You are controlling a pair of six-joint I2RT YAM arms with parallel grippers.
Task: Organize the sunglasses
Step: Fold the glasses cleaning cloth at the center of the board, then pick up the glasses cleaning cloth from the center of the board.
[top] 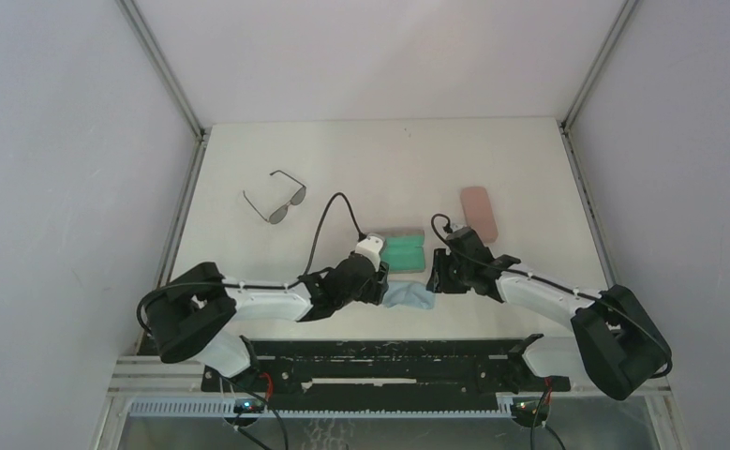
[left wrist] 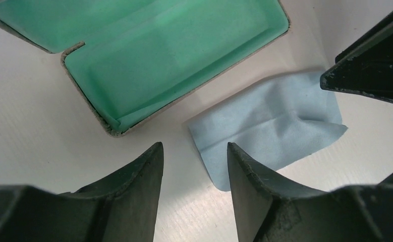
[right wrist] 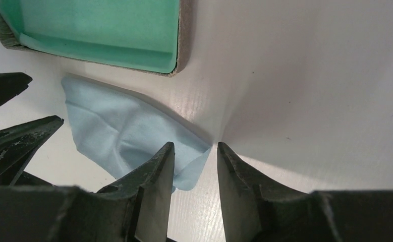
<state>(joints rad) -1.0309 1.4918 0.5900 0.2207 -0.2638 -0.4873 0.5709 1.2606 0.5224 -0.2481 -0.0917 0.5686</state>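
The left gripper [left wrist: 194, 147] and right gripper [right wrist: 195, 145], both open and seemingly empty, crowd one cloth [right wrist: 118, 126] below them and may collide or drag it into the case [left wrist: 149, 55] just beyond; the sunglasses [top: 294, 196] lie well apart, left of the left gripper.

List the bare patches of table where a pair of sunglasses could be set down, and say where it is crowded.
Bare: the far strip of table behind the sunglasses and pink case; the stretch between those two; the patch between sunglasses and left arm. Crowded: near centre, where open case, cloth, left tool and right tool bunch together.
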